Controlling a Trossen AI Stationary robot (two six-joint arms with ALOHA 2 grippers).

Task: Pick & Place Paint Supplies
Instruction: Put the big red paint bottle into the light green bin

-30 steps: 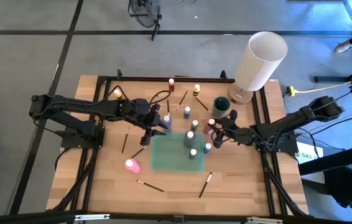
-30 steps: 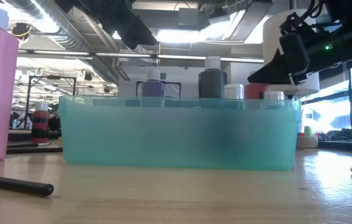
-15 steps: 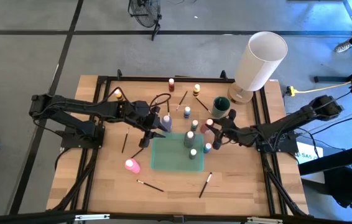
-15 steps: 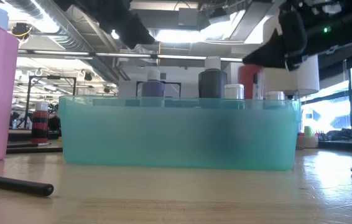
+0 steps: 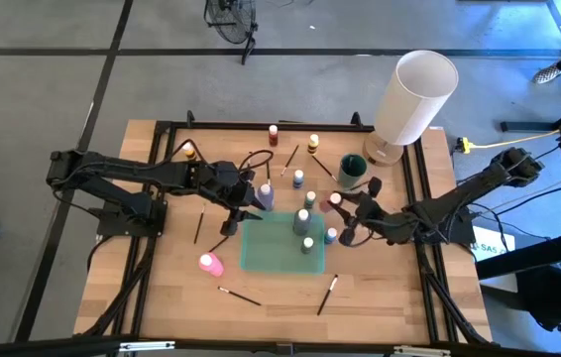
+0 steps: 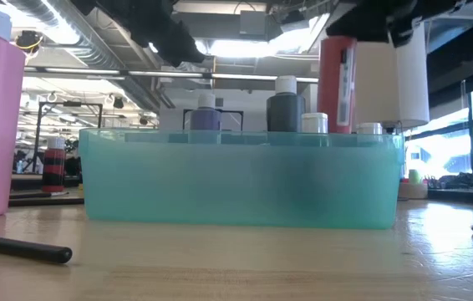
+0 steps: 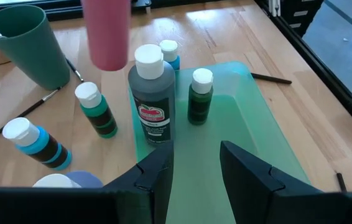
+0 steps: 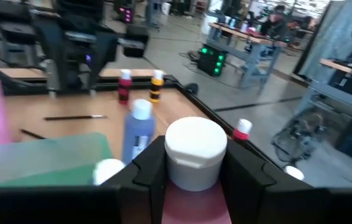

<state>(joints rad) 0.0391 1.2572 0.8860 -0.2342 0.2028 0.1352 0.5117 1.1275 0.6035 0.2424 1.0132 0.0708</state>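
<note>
Overhead shows what your right gripper (image 5: 343,203) clamps; the wrist view shows a red bottle (image 8: 191,180). Your left gripper (image 7: 194,171) stands part open over the teal tray (image 7: 257,134), empty.

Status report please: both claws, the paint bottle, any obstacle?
Right claw shut on red paint bottle, lifted beside teal tray. Left claw empty over tray. Black bottle stands nearby.

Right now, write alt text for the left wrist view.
The left gripper hangs open over a teal tray holding a large dark bottle and a small green bottle. A pink bottle hangs above; a green cup stands beyond.
</note>
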